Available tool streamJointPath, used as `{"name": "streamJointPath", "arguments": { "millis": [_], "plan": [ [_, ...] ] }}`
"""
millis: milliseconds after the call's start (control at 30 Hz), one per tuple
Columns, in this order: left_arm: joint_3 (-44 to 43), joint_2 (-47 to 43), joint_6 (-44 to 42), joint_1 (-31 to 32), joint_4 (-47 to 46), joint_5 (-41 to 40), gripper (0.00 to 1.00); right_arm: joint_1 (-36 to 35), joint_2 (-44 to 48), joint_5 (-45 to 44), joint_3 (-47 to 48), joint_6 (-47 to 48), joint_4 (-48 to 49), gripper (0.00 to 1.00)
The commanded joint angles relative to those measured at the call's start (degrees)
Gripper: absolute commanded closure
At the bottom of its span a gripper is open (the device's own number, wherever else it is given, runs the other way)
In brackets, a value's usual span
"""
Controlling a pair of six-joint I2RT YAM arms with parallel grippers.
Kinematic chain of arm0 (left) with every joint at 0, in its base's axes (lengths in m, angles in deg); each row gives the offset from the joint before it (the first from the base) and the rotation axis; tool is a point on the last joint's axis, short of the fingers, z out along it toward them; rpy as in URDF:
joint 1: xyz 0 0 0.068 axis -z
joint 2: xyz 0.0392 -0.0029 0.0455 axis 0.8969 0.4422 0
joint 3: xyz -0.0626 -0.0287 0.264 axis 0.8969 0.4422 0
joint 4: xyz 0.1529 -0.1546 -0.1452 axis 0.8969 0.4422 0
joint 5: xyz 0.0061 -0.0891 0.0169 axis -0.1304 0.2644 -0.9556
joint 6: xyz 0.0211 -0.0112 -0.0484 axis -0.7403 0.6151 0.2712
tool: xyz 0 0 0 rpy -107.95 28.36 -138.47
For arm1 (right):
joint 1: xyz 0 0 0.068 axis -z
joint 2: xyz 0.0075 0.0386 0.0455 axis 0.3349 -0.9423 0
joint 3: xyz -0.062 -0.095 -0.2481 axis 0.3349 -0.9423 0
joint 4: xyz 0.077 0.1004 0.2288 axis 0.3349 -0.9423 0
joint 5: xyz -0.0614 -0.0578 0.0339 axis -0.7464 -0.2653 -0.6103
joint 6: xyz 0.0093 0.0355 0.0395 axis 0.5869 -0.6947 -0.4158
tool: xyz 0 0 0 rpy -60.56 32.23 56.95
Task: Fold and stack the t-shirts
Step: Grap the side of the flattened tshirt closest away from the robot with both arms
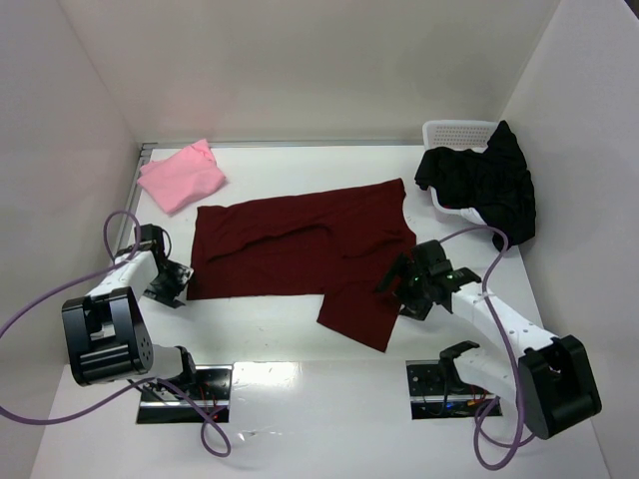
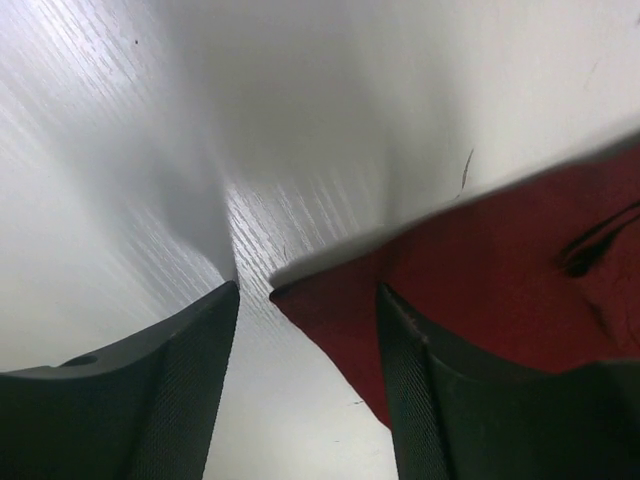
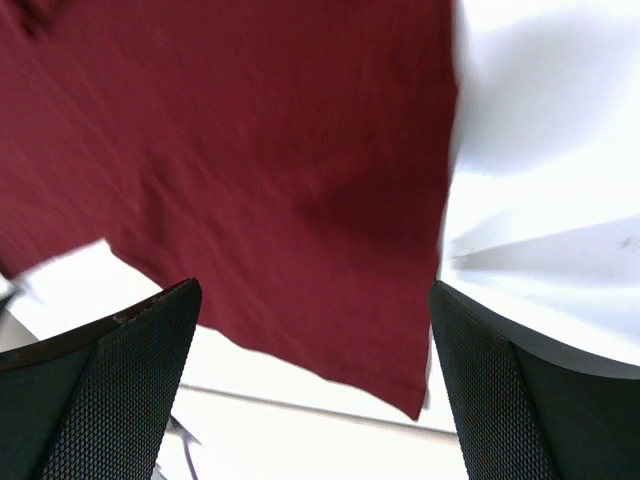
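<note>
The dark maroon t-shirt [image 1: 300,244] lies spread flat mid-table, one flap reaching toward the near edge. My left gripper [image 1: 166,285] sits low at its near-left corner. In the left wrist view that corner of the maroon t-shirt [image 2: 500,270] pokes between the jaws of the left gripper [image 2: 308,300], which stand apart and are not clamped. My right gripper [image 1: 397,282] hovers open over the near-right flap, and the maroon t-shirt [image 3: 280,150] fills the view between the jaws of the right gripper [image 3: 315,300]. The pink t-shirt [image 1: 182,177] lies folded at the back left. The black t-shirt [image 1: 489,185] hangs out of the basket.
A white mesh basket [image 1: 454,132] stands at the back right corner under the black cloth. White walls close in the table on three sides. Purple cables loop off the left arm near the left edge.
</note>
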Motion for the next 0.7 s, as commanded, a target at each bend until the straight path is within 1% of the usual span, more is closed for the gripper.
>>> {"name": "streamJointPath", "arguments": {
  "millis": [0, 33, 133, 167, 233, 400, 433, 667],
  "plan": [
    [0.59, 0.25, -0.55, 0.14, -0.86, 0.13, 0.37, -3.64, 1.23, 0.71, -1.09, -2.00, 1.59, 0.00],
    [1.11, 0.25, -0.56, 0.14, -0.86, 0.13, 0.46, -5.39, 1.23, 0.71, -1.09, -2.88, 1.59, 0.00],
    [1.12, 0.78, -0.56, 0.14, -0.86, 0.66, 0.62, -8.30, 0.70, 0.19, -1.62, -4.21, 2.12, 0.00],
    [1.12, 0.78, -0.56, 0.14, -1.38, 0.66, 0.71, -8.31, 0.70, 0.19, -1.62, -4.82, 2.12, 0.00],
    [1.12, 1.30, -0.56, 0.14, -1.39, 0.66, 0.80, -8.92, 0.70, -0.33, -2.23, -5.52, 2.12, 0.00],
    [0.59, 1.83, -1.17, 0.14, -1.39, 0.66, 0.97, -9.98, 1.23, -0.34, -3.29, -6.14, 1.60, 0.00],
    [-0.02, 1.83, -1.17, 0.14, -1.39, 0.66, 1.00, -10.93, 1.23, -0.34, -3.81, -6.14, 1.59, 0.00],
    [-2.39, 1.83, -2.92, 0.14, -0.34, -0.57, 1.00, -14.19, 0.00, -0.87, -3.81, -7.19, 0.27, 0.00]
  ]
}}
